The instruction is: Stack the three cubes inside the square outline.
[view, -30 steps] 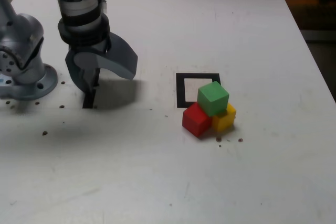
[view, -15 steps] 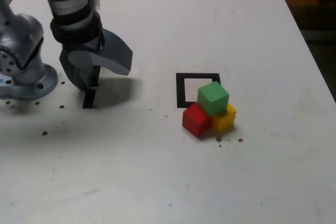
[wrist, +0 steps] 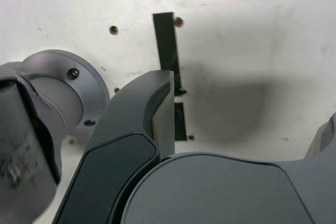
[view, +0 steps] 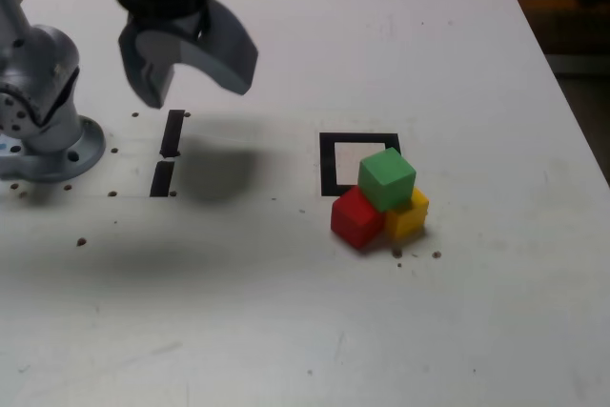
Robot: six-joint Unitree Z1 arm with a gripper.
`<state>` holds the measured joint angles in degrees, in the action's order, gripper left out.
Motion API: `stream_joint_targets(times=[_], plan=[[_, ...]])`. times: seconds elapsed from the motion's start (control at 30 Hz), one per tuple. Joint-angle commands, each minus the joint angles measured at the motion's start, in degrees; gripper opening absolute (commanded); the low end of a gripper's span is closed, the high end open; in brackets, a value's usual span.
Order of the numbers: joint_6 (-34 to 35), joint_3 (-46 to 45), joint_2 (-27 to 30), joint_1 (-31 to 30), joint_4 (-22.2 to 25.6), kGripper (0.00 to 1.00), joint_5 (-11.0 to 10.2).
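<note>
Outline (view: 328,165) partly hidden by green cube (view: 387,178), pale centre showing; pincer (view: 195,73) spread wide, empty.

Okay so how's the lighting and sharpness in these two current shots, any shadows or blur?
Exterior view: soft shadow on the table below the open gripper, whose edges look slightly blurred; cubes fairly crisp. Wrist view: broad, soft-edged shadow beside the black strips, which look reasonably sharp.
</note>
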<state>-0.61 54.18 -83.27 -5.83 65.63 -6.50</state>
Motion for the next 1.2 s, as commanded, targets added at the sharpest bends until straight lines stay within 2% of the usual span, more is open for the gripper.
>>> stream_joint_targets(times=[0.0, 0.4, 0.63, 0.8, 1.17], plan=[[-0.49, 5.31, -1.04, -0.13, 1.13, 0.99, 0.47], [-2.80, 23.04, -11.41, -1.58, 7.41, 0.99, 6.03], [-1.28, 33.03, -19.23, -4.97, 8.37, 0.99, 9.81], [1.19, 36.33, -22.90, -6.78, 8.68, 0.99, 10.74], [3.58, 36.60, -28.04, -7.09, 7.24, 0.99, 11.95]])
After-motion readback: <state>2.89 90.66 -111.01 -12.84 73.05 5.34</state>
